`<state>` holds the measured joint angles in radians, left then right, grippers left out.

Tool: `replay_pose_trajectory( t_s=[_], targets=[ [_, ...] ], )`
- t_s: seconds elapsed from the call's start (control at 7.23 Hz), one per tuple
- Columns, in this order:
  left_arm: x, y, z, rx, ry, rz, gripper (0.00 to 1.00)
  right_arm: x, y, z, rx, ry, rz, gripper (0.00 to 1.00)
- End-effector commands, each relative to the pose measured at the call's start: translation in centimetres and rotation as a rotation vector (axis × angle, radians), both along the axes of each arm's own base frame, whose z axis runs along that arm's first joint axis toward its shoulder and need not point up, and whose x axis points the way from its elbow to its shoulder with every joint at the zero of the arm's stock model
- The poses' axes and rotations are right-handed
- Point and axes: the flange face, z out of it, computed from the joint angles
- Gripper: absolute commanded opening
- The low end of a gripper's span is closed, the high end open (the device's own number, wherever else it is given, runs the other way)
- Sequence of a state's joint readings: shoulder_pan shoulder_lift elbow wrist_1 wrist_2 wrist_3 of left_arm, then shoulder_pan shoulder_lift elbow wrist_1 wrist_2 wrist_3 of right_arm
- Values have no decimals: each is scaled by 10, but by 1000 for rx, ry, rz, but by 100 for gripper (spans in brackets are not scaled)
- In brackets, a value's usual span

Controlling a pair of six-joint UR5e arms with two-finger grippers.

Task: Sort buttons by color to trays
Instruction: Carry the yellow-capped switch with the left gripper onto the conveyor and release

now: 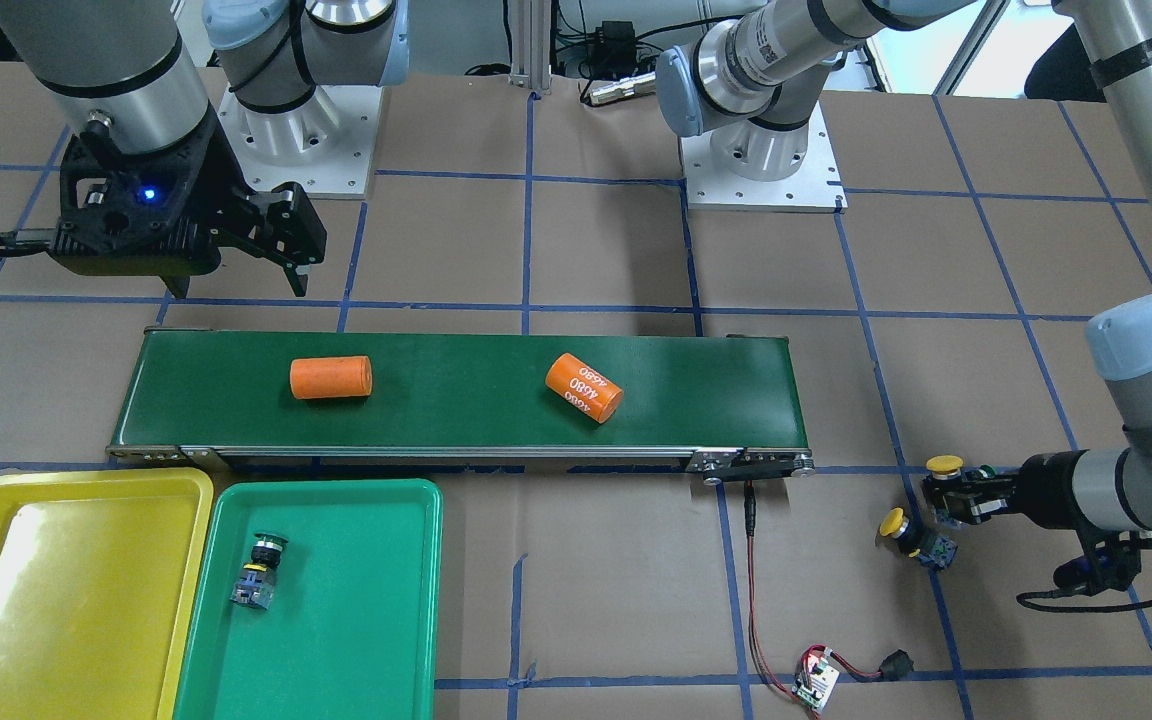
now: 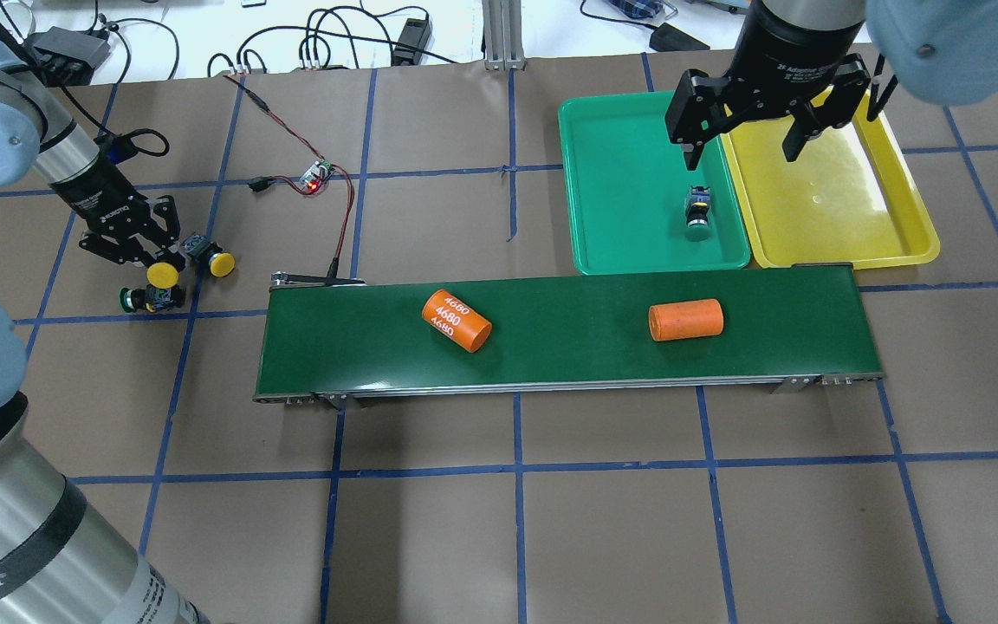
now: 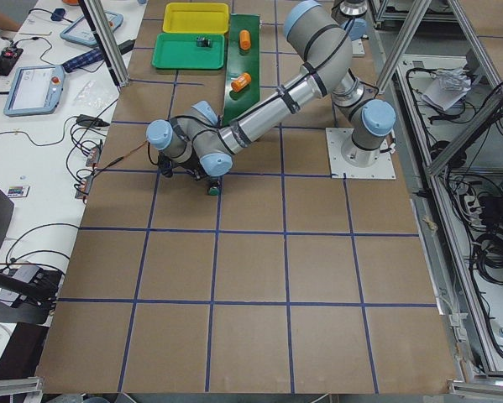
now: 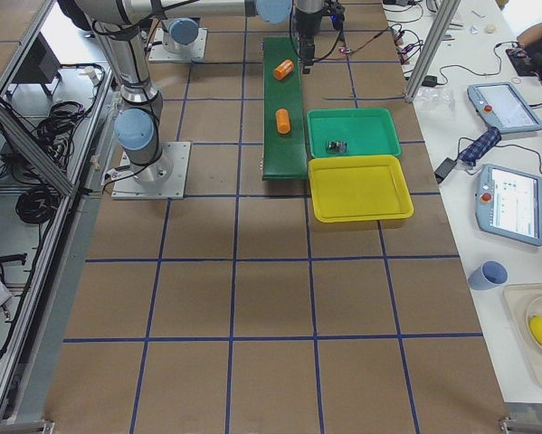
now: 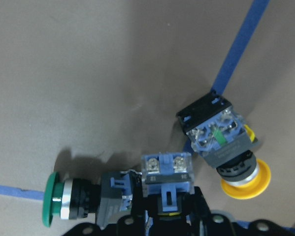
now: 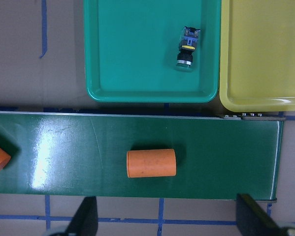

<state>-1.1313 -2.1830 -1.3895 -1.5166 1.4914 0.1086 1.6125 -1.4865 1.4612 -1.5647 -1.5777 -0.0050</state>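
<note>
My left gripper (image 2: 151,262) is low over the table, shut on the body of a yellow button (image 2: 162,274), whose blue-grey block (image 5: 167,172) shows between the fingers. Close beside it lie a second yellow button (image 5: 233,160) and a green button (image 5: 63,199), both on the brown table. Another green button (image 2: 696,212) lies on its side in the green tray (image 2: 629,173). The yellow tray (image 2: 837,199) next to it holds nothing. My right gripper (image 2: 742,143) hangs open above the conveyor belt with nothing between its fingers.
A long dark-green conveyor belt (image 2: 568,334) crosses the middle, carrying a plain orange cylinder (image 2: 685,319) and one marked "4680" (image 2: 456,320). A small circuit board (image 2: 317,176) with red and black wires lies beyond the belt's left end.
</note>
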Motion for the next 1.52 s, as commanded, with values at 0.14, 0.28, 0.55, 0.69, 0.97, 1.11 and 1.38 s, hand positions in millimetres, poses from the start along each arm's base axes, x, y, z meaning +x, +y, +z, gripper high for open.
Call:
replay_pose_trajectory(
  t_s=[0.14,0.28,0.55,0.69,0.97,1.11,1.38],
  targets=[
    [-98,31,60,57,-63,101,2,1,5,-5,9,-14,-4,100],
    [-133,57,61,106,-110,204,0,1,7,-2,3,-13,-2,100],
    [-200,90,75,107,-196,308,0,1,8,-6,14,-11,-2,100],
    [-244,98,79,83,-235,340,0,-1,5,-13,26,-12,-1,100],
    [-283,109,48,65,-278,429,0,-1,7,-11,23,-9,-1,100],
    [-282,113,40,39,-274,432,0,-1,8,-9,23,-11,1,100],
    [-277,120,36,14,-323,412,54,-3,11,-7,27,-3,1,100]
  ],
)
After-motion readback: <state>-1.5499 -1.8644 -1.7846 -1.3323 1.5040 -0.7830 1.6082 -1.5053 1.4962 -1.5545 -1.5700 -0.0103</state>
